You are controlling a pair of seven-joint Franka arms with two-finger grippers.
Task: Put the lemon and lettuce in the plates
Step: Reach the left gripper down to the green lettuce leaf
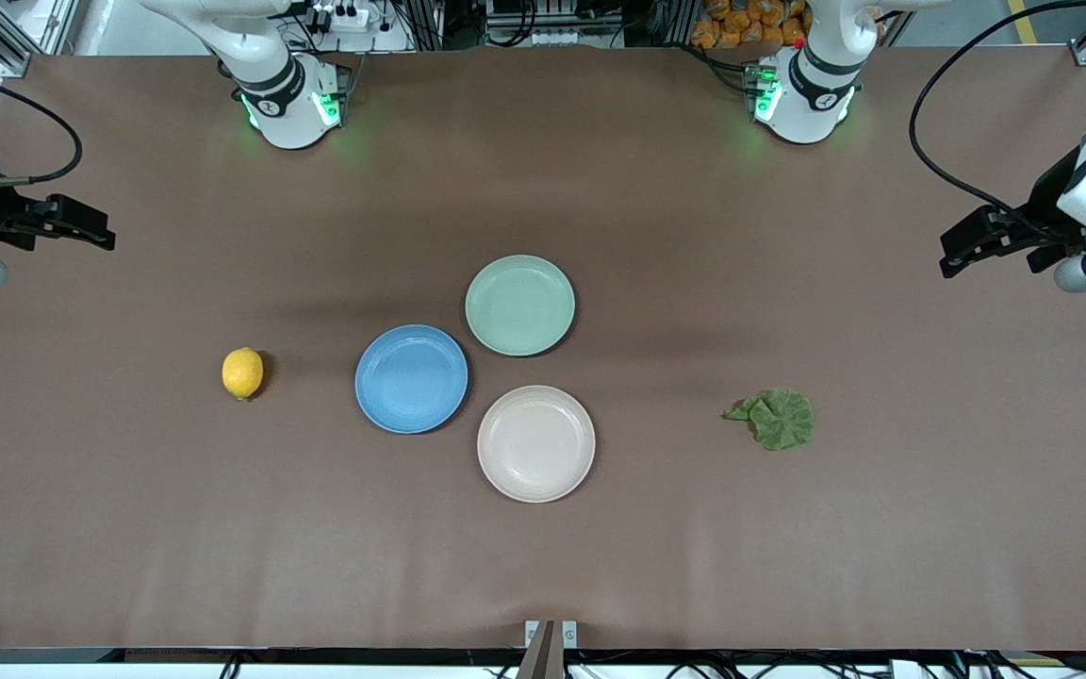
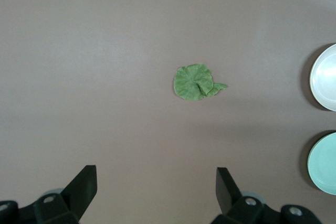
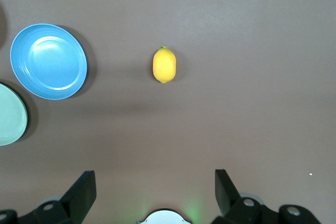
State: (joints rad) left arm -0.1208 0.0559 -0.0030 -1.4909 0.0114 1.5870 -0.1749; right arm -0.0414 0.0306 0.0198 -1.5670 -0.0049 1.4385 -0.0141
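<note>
The yellow lemon (image 1: 242, 372) lies on the brown table toward the right arm's end, beside the blue plate (image 1: 411, 379); it also shows in the right wrist view (image 3: 164, 65). The green lettuce (image 1: 777, 419) lies flat toward the left arm's end, apart from the beige-white plate (image 1: 535, 443); it also shows in the left wrist view (image 2: 195, 82). Both plates are bare. My right gripper (image 1: 95, 231) is open and empty, high over the table's right-arm end (image 3: 155, 177). My left gripper (image 1: 953, 255) is open and empty, high over the left-arm end (image 2: 156, 174).
A pale green plate (image 1: 519, 305), bare, sits beside the blue and beige-white plates, farther from the front camera. The blue plate (image 3: 48, 60) shows in the right wrist view, the beige-white plate (image 2: 325, 77) in the left wrist view. Both arm bases stand along the table's back edge.
</note>
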